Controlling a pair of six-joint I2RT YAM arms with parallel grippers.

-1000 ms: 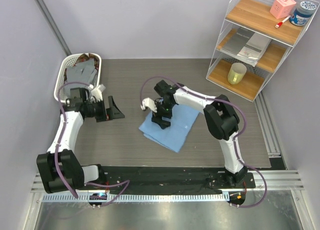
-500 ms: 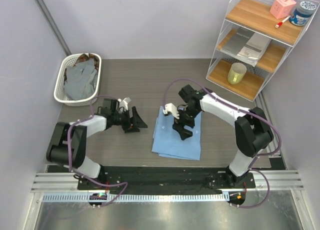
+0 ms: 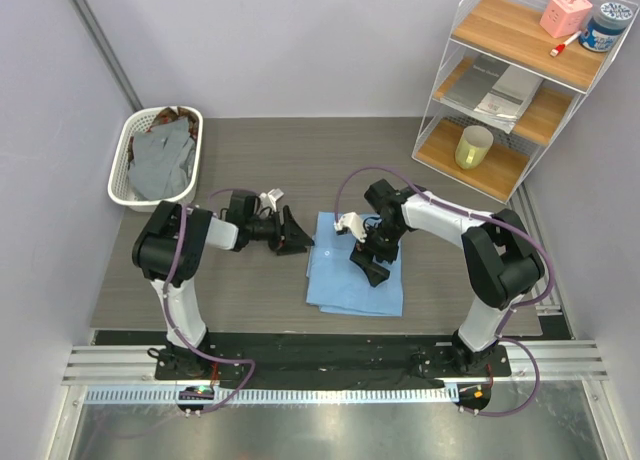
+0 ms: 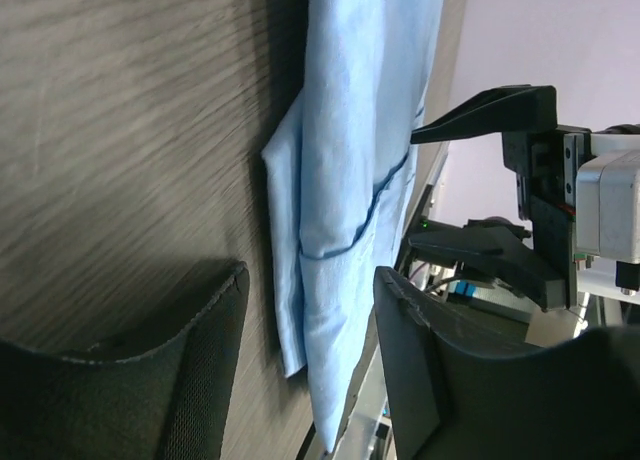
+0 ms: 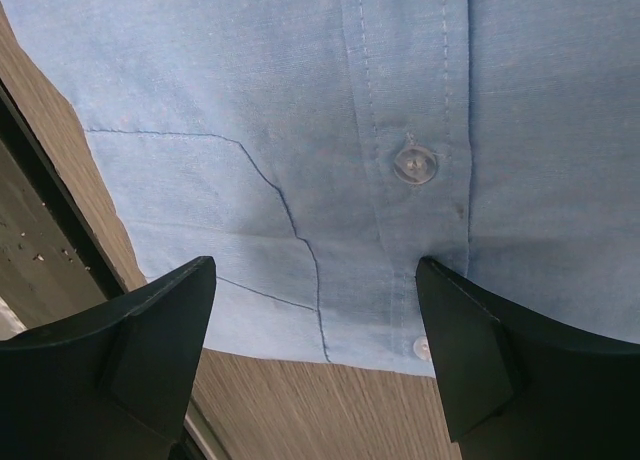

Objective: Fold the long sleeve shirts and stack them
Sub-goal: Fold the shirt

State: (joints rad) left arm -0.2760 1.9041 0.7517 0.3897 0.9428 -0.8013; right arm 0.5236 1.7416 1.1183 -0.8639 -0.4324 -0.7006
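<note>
Right end effector (image 3: 367, 263) sat low over the folded blue shirt (image 3: 340, 283), spread wide, empty. Left end effector (image 3: 293, 236) lay just beside the shirt's left edge, likewise spread, empty. Shirt lay mid-counter (image 3: 250, 160); grey shirt (image 3: 163, 160) in basket (image 3: 117, 180), far left corner.

One light blue shirt (image 3: 340, 285) lies on the desk (image 3: 250, 290), and two buttons (image 5: 414, 164) show on it in the right wrist view. One white basket (image 3: 117, 185) holds one grey shirt (image 3: 165, 160) and what seems to be one brown shirt (image 3: 172, 113), mostly hidden. There are two pincers, the left pincer (image 3: 296, 235) and the right pincer (image 3: 368, 265). One wire rack (image 3: 520, 45) has three wooden shelves (image 3: 445, 152). They carry one pink box (image 3: 565, 13), one blue-lidded jar (image 3: 607, 25), one yellow cup (image 3: 473, 147) and one stack of booklets (image 3: 500, 85).
</note>
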